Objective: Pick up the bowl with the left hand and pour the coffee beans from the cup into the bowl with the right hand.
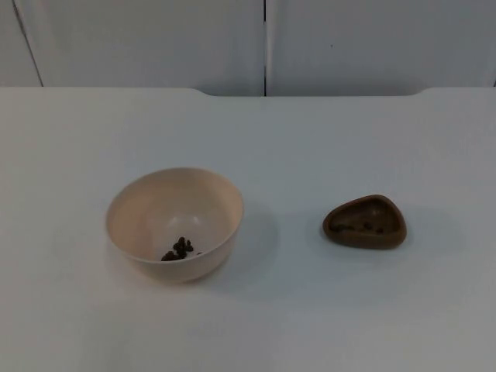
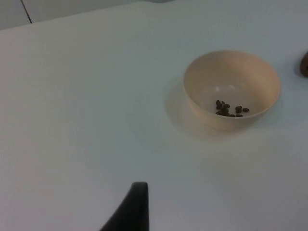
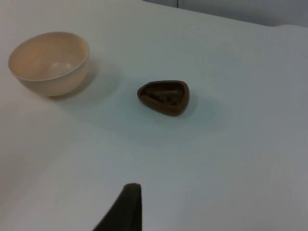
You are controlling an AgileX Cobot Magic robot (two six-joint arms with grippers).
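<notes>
Bowl (image 1: 174,223) sits at 9 o'clock of the cup (image 1: 365,222), well apart, both on the table (image 1: 310,139). A few coffee beans (image 1: 178,249) already lie in the bowl, some in the cup.

I judge the bowl light, rigid, smooth; I'd pinch its rim wall. The cup is small, low, probably slippery; grip across the flanks. Its rounded-triangle narrow end points about 9 o'clock, long axis 9–3.

Left gripper (image 2: 131,208) and right gripper (image 3: 124,208) wait clear of both; I can't tell finger state.
</notes>
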